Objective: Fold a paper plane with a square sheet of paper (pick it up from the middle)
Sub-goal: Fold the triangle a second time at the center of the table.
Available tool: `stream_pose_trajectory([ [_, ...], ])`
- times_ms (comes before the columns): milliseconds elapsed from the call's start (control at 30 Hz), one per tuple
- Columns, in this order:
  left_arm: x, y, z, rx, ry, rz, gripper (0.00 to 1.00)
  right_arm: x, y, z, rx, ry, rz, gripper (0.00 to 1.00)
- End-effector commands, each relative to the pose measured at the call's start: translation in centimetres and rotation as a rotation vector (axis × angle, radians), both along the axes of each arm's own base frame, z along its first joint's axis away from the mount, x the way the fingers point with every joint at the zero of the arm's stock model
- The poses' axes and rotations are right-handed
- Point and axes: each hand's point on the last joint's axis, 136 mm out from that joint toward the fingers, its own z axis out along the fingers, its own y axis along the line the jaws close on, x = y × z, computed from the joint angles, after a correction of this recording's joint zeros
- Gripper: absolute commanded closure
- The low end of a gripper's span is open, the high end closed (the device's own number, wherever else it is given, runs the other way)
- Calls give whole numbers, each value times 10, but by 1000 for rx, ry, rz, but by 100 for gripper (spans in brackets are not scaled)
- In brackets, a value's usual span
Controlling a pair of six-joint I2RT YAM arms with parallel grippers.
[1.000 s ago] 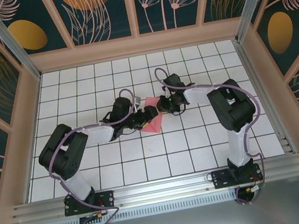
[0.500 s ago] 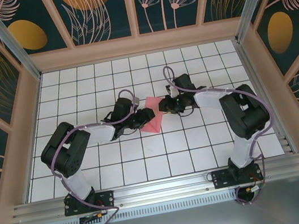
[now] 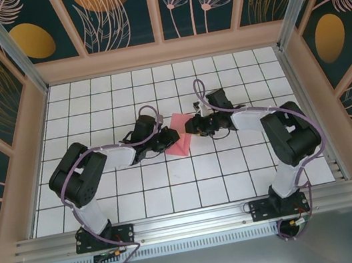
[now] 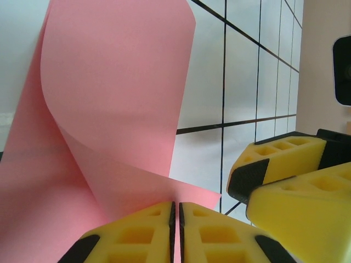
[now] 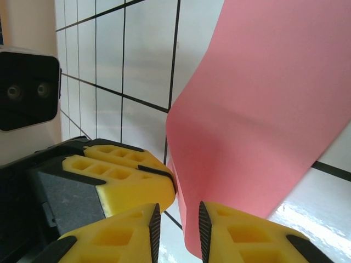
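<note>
Closed since the earlier frame, the left jaws now pinch an edge of the square sheet of paper (image 4: 109, 87), which curls upward just ahead of them off the tabletop (image 4: 241, 82). The right jaws stand slightly apart, with the sheet's opposite edge in their gap. To do the step well, close the right jaws squarely before lifting and keep the sheet untwisted between both.

One pink paper sheet (image 3: 179, 142), two arms (image 3: 109, 157) (image 3: 255, 118), one gridded board (image 3: 140, 198).
</note>
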Motion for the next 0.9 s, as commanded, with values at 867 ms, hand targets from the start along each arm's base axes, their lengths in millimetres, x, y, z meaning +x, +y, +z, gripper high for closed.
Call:
stream_pose_trajectory([
  [867, -5, -6, -2, 6, -8, -62, 85, 13, -6, -38, -144, 5, -10, 94],
])
